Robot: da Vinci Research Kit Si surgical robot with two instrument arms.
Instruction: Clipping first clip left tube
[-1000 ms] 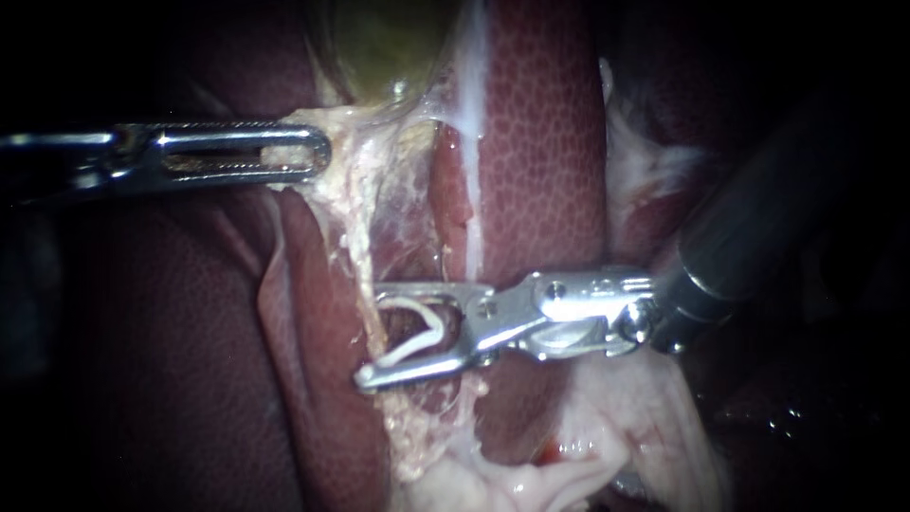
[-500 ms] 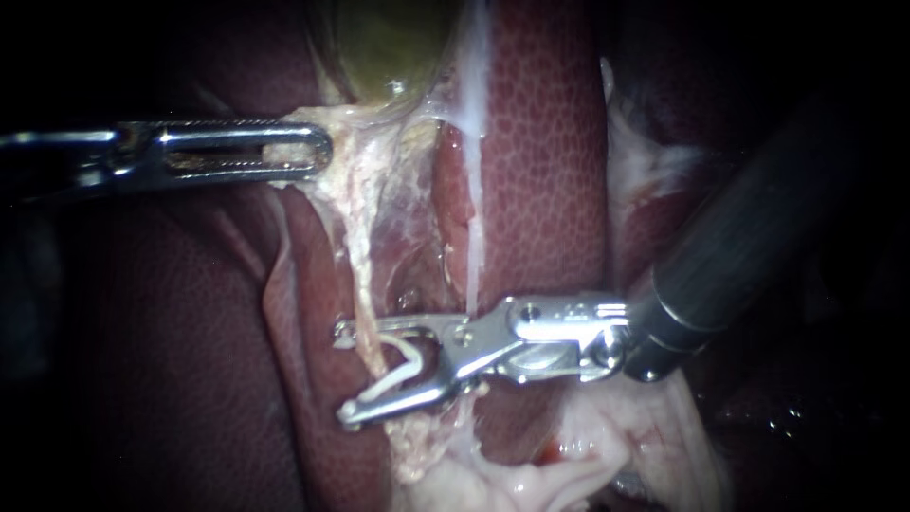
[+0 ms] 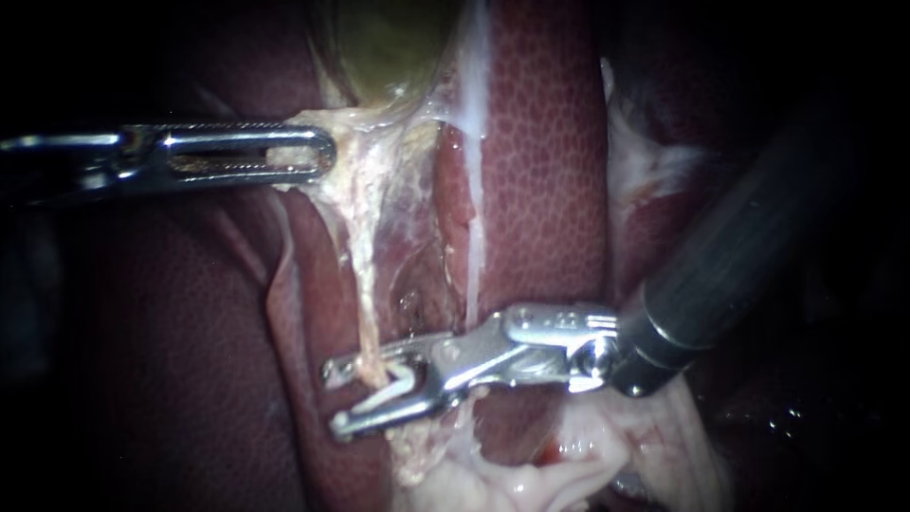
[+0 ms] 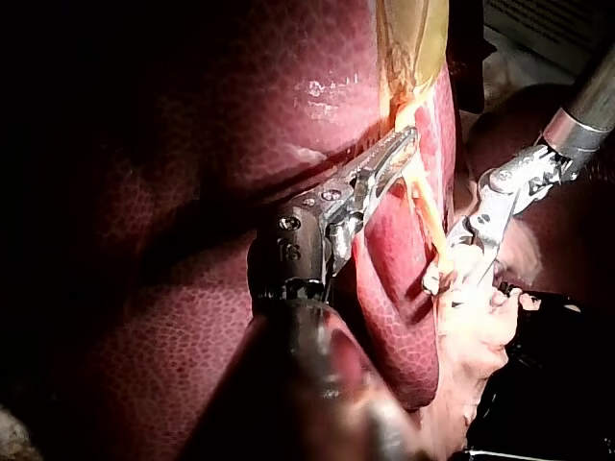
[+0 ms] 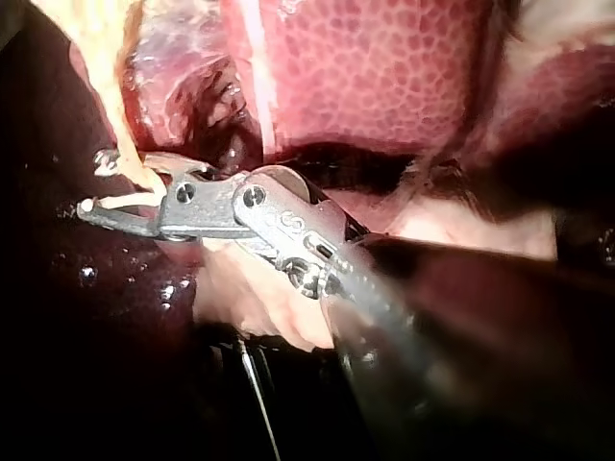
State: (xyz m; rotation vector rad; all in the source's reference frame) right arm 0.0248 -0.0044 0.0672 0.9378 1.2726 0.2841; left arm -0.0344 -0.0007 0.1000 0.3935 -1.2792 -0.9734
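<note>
**Clip astride the left tube: what may spoil the closure**

Our right instrument [image 3: 332,398] carries the white clip [image 3: 400,382] between its jaws. The jaws stand partly apart, each bearing on the clip from its own side. The left tube [image 3: 365,313], a pale strand, runs down from the far side and passes between the jaws where the clip sits. We cannot tell whether the clip's open ends reach fully past the tube on its left. That is our first worry. If they do not, squeezing may pinch only part of the tube, or push it out leftward.

Frayed tissue [image 3: 417,446] hangs just near of the lower jaw. If it is drawn in, the clip may close on a bundle and sit loose. The liver [image 3: 540,142] lies right behind and to the left of the jaw tips, so a push further left may dig them into its surface. A thinner white strand [image 3: 471,256] descends just right of the tube, close to the jaws' hinge, and could catch there.

Further out, our left instrument [image 3: 322,152] is clenched on pale tissue [image 3: 332,190] under the gallbladder [image 3: 389,47] and holds the tube taut. Too hard a pull may tear that thin tissue. If the hold slackens, the tube could sag and slip within the clip.
</note>
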